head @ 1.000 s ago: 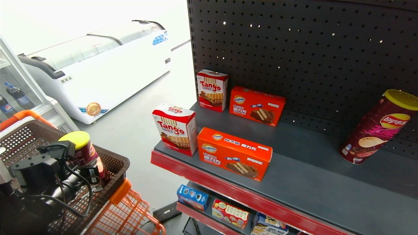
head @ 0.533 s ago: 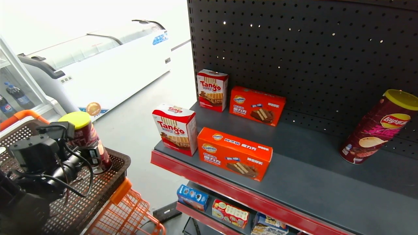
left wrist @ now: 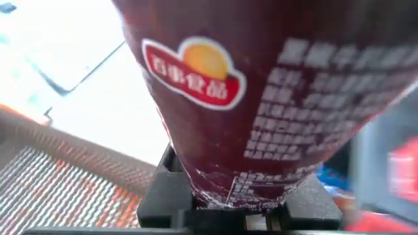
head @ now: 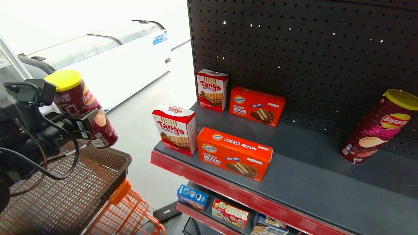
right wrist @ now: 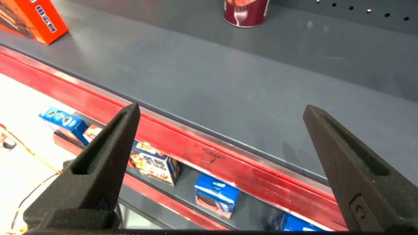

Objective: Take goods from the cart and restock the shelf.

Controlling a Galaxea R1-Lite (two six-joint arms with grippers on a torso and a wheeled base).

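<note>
While our left gripper (head: 88, 125) clamps the chip can (head: 72, 96) above the cart basket (head: 65, 195) at 9 o'clock and our right gripper (right wrist: 221, 114) hangs wide open, empty, we judge pickup complete and placement on the shelf (head: 310, 163) at 3 o'clock outstanding.

White chest freezer (head: 107, 65) on grey floor (head: 140, 130)
</note>
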